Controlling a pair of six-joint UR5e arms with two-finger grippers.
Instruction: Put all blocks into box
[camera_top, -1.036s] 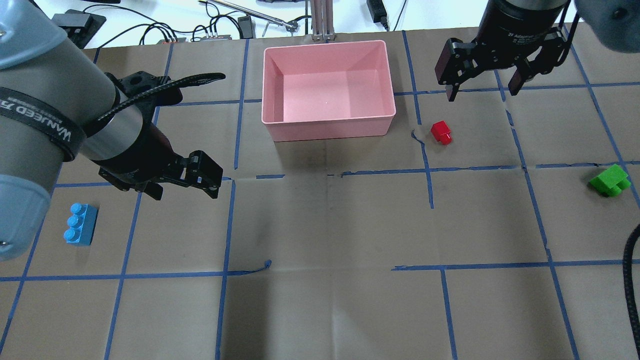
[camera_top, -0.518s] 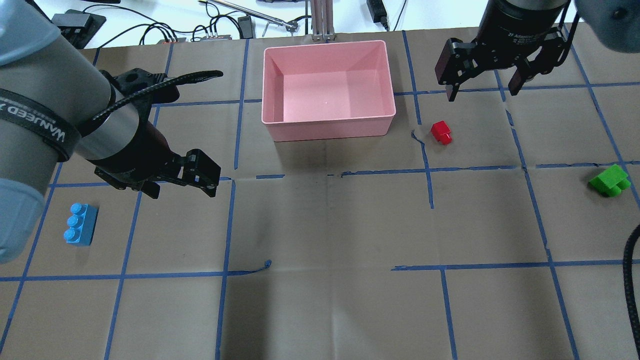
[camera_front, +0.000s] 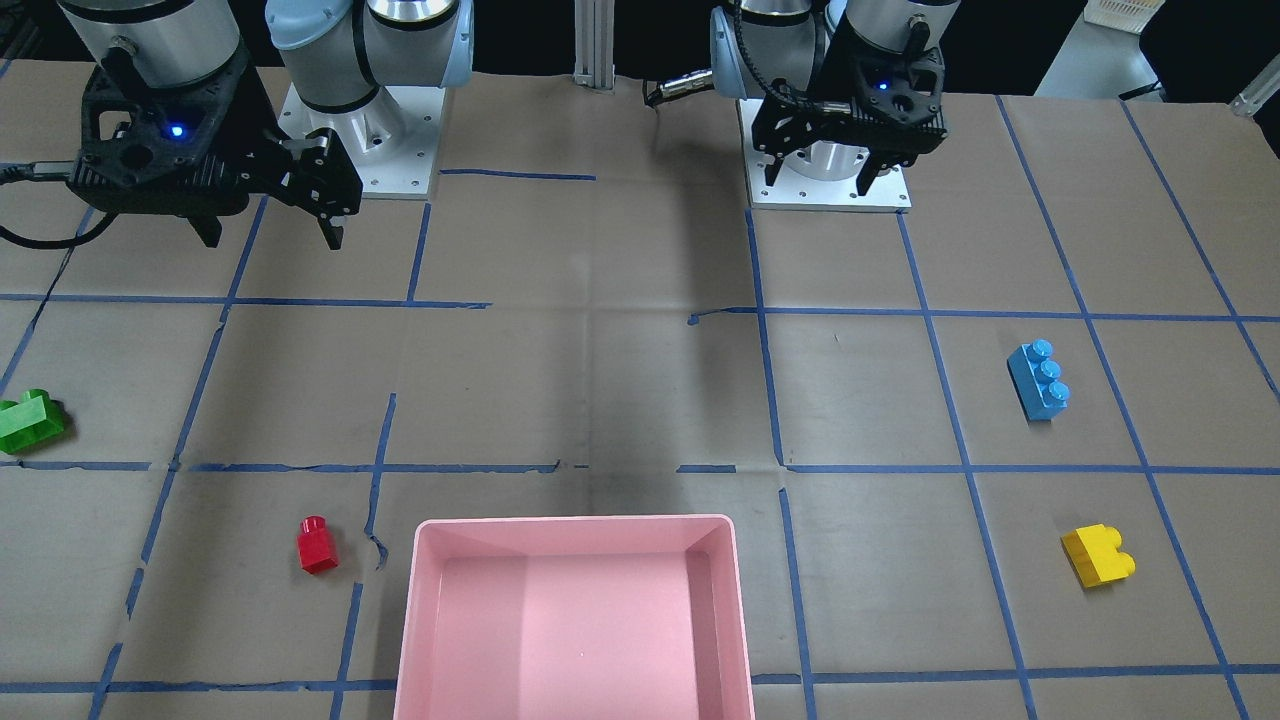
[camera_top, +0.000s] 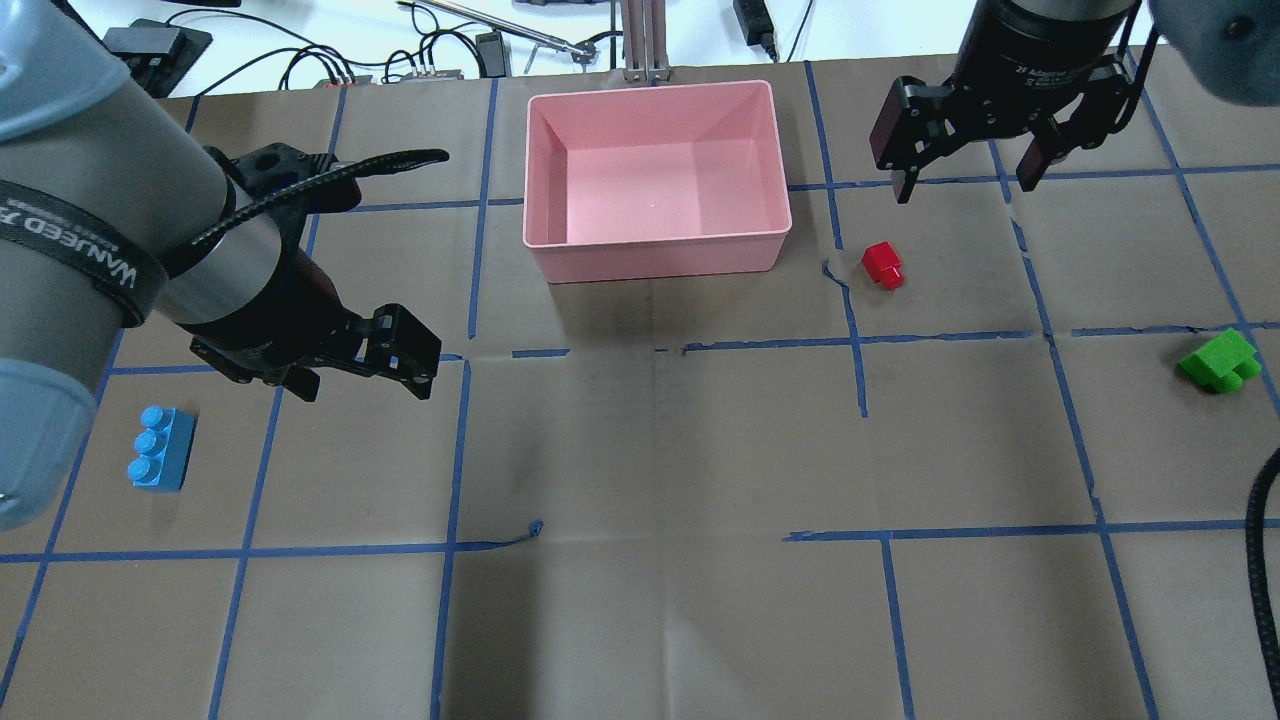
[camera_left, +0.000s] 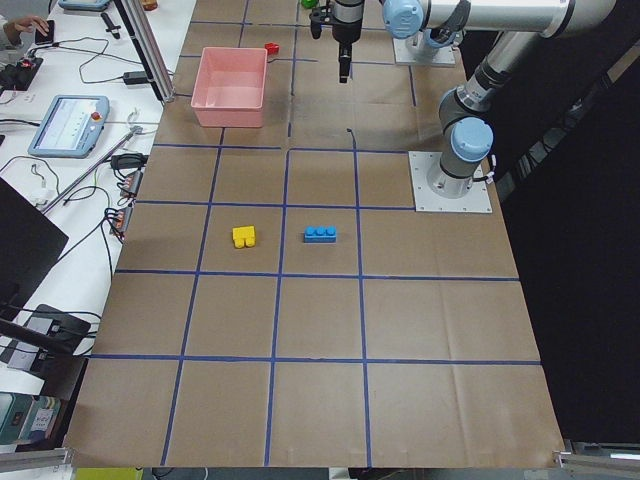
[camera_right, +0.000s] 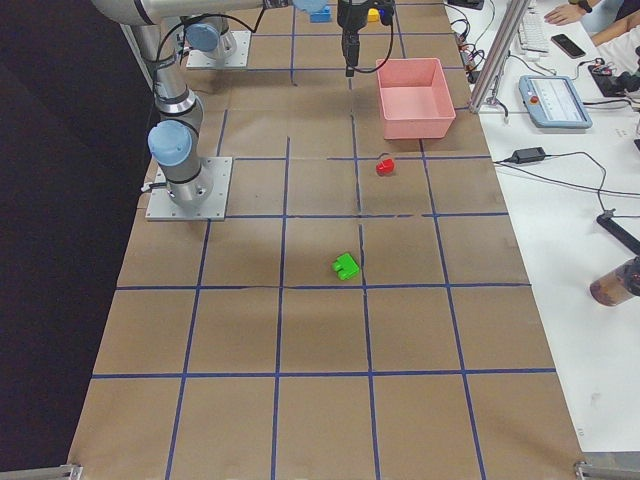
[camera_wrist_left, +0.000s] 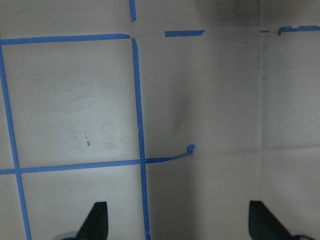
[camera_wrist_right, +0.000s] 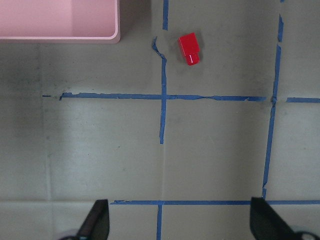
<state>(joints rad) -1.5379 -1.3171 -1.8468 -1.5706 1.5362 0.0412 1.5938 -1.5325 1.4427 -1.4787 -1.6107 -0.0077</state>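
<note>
The pink box (camera_top: 655, 268) stands at the far middle with nothing in it. The blue block (camera_top: 160, 448) lies near left, just left of and below my open, empty left gripper (camera_top: 362, 388). The yellow block (camera_front: 1097, 556) lies beyond the blue one; in the overhead view my left arm hides it. The red block (camera_top: 882, 265) lies right of the box, a little nearer than my open, empty right gripper (camera_top: 965, 185). The right wrist view shows the red block (camera_wrist_right: 189, 48) too. The green block (camera_top: 1219, 361) lies far right.
Brown paper with a blue tape grid (camera_top: 860, 340) covers the table. Cables and tools (camera_top: 470, 50) lie beyond the far edge. A black cable (camera_top: 1262, 570) hangs at the right edge. The arm bases (camera_front: 825, 170) are bolted at the robot's side.
My left gripper has shifted only very slightly and sits about where it was. The right gripper, the blocks and the box have not moved.
</note>
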